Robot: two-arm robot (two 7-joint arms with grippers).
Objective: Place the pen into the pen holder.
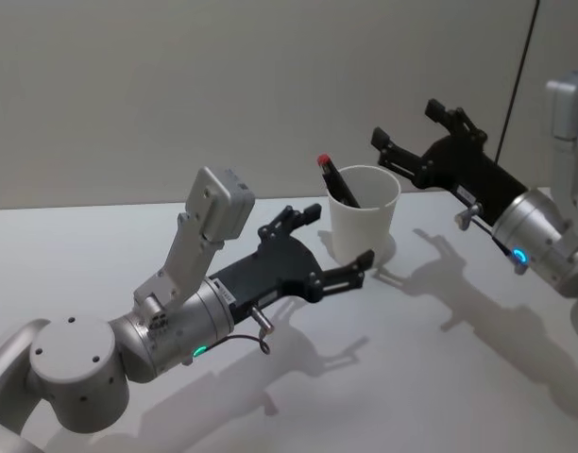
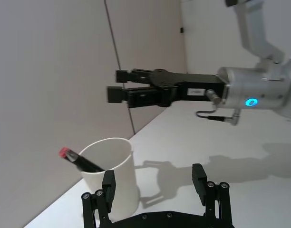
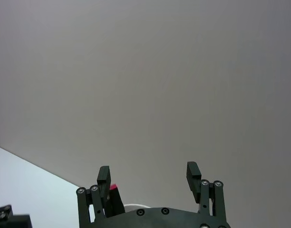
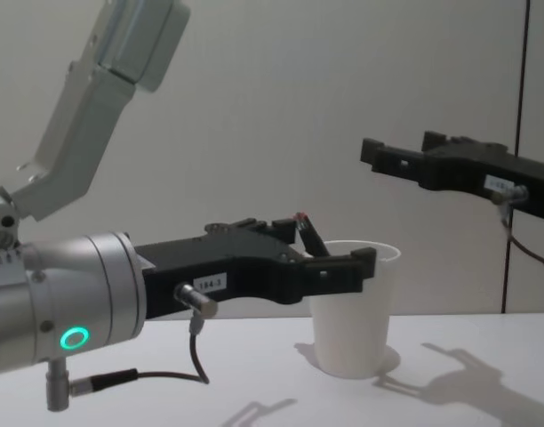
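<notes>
The pen holder, a white paper cup (image 1: pixel 365 222) (image 4: pixel 352 325) (image 2: pixel 118 176), stands upright on the white table. The pen (image 1: pixel 336 181) (image 4: pixel 308 238) (image 2: pixel 82 161) is black with a red end. It leans inside the cup, and the red end pokes out over the rim. My left gripper (image 1: pixel 331 242) (image 4: pixel 330 245) (image 2: pixel 153 179) is open low beside the cup's near left side, holding nothing. My right gripper (image 1: pixel 409 127) (image 2: pixel 118 85) (image 4: pixel 401 147) (image 3: pixel 148 173) hangs open and empty in the air, above and to the right of the cup.
The white table (image 1: pixel 440 359) runs up to a plain grey wall. A dark vertical seam runs down the wall at the right.
</notes>
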